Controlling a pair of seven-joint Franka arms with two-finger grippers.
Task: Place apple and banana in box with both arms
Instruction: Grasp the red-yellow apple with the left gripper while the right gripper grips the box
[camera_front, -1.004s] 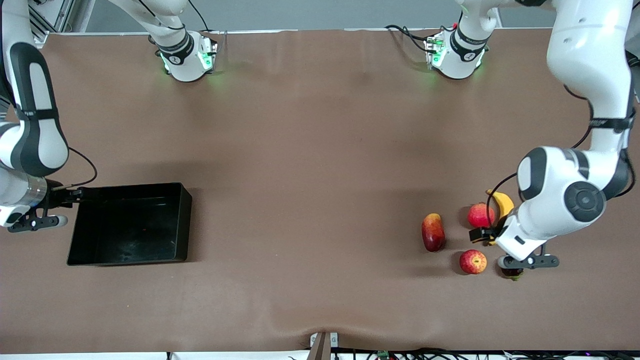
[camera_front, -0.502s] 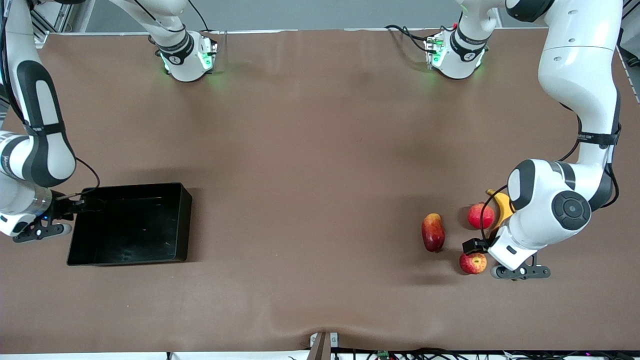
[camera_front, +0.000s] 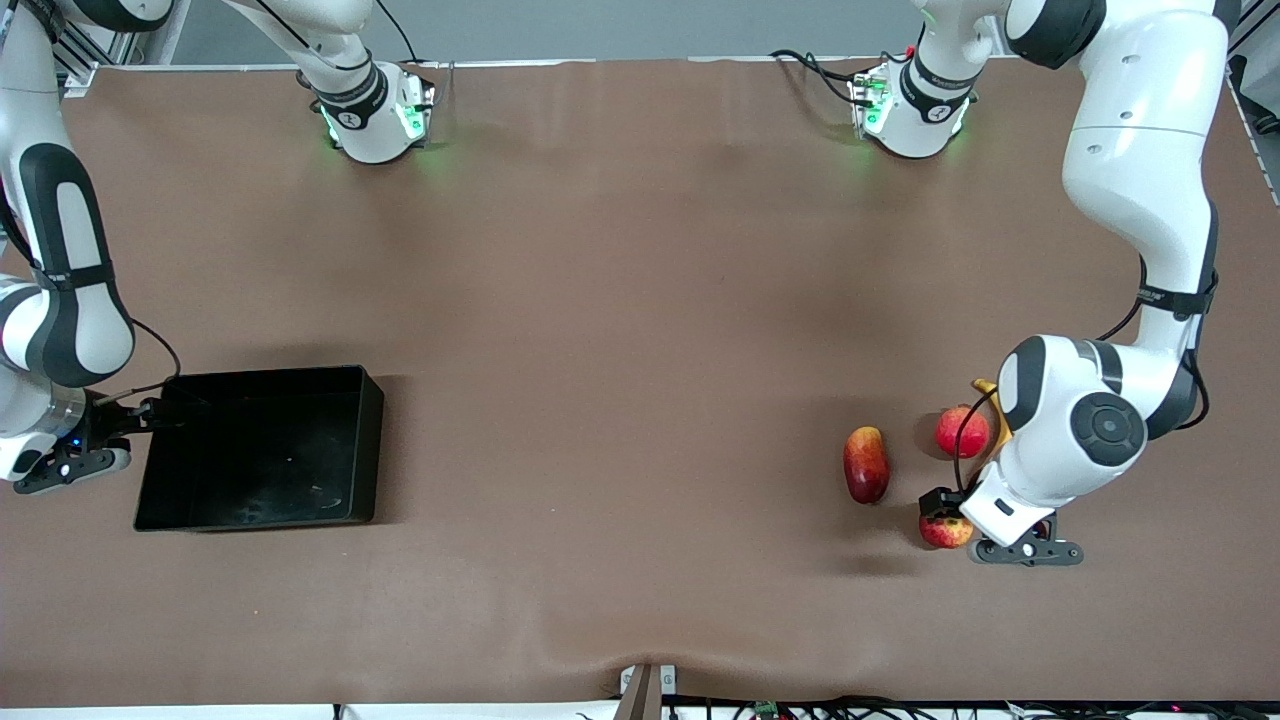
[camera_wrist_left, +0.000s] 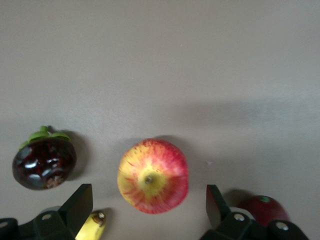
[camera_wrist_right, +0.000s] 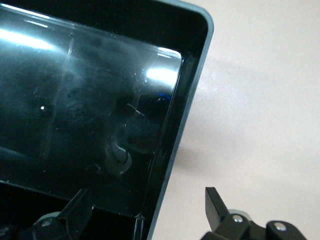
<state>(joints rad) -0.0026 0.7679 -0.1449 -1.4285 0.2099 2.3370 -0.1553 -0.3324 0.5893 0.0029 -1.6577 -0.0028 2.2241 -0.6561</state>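
Note:
The apple (camera_wrist_left: 152, 176), red with yellow patches, lies on the table, nearer the front camera than most of the other fruits, half hidden under the left hand in the front view (camera_front: 942, 533). My left gripper (camera_wrist_left: 148, 210) is open and hangs right over it (camera_front: 948, 514), one finger on each side. Only the banana's tips show: one past the arm (camera_front: 984, 386), one by a finger (camera_wrist_left: 93, 224). The black box (camera_front: 260, 447) sits at the right arm's end. My right gripper (camera_wrist_right: 147, 210) is open at the box's end wall (camera_front: 148, 411), which runs between the fingers (camera_wrist_right: 175, 135).
A pinkish-red round fruit (camera_front: 960, 432) and a red-yellow mango (camera_front: 866, 464) lie close beside the apple. A dark mangosteen (camera_wrist_left: 44, 162) with a green cap lies on the apple's other flank. The mango also shows in the left wrist view (camera_wrist_left: 265, 210).
My left gripper has moved toward the front camera, from over the banana and the red fruit to over the apple. The right arm shifted slightly by the box wall.

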